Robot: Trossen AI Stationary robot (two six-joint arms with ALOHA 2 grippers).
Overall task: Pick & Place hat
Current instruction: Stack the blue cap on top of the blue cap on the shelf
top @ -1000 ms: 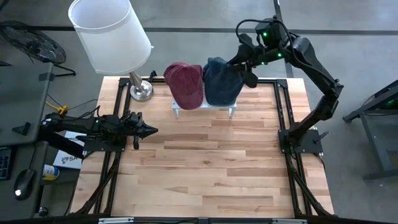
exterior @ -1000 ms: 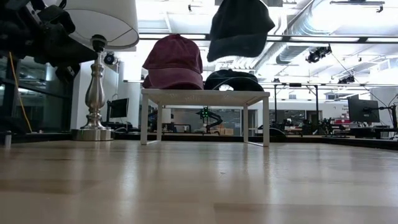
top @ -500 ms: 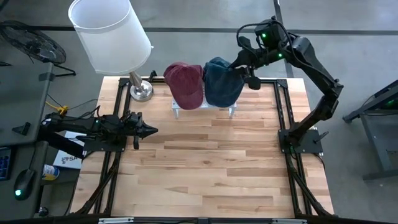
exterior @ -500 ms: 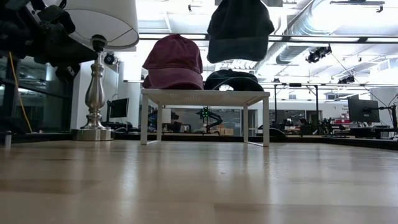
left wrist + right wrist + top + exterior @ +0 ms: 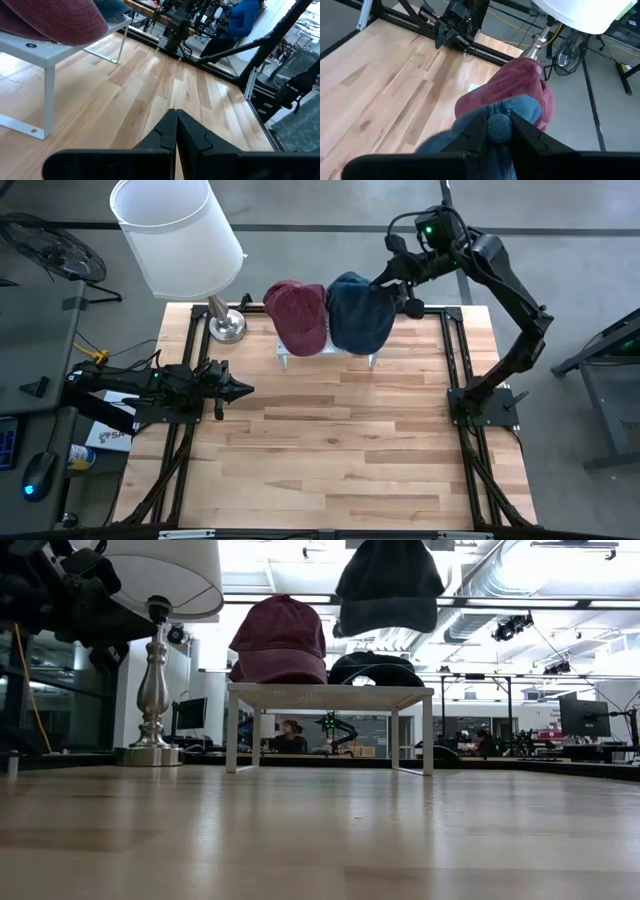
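While my right gripper (image 5: 498, 131) pinches the top button of the blue hat (image 5: 358, 313), most of that hat is hard to read: from my right wrist only a blurred patch of denim shows around the fingers, and in the low view its crown (image 5: 389, 585) hangs dark against the ceiling lights, cut off at the frame's upper edge, so the grip itself is out of sight there. From above, the blue hat covers the 3 o'clock half of the small white stand (image 5: 285, 360), hiding how far it hangs above the shelf; the low view shows it clear of the shelf. A second dark cap (image 5: 376, 669) sits on the stand in the low view, only its upper curve visible, and I cannot place it in the overhead view. The red hat (image 5: 298, 315) rests on the stand's 9 o'clock half, just beside the blue one. The lamp (image 5: 176, 232) shade leaves its base visible at the table's 11 o'clock corner.

My left gripper (image 5: 240, 390) lies low at the table's 9 o'clock edge, fingers pressed together, pointing toward 3 o'clock.

Against a second ago, my right wrist has shifted slightly toward 3 o'clock and back toward 12, and the blue hat has moved a little with it, hanging squarer in the low view. The red hat, stand, lamp and left arm are unchanged.
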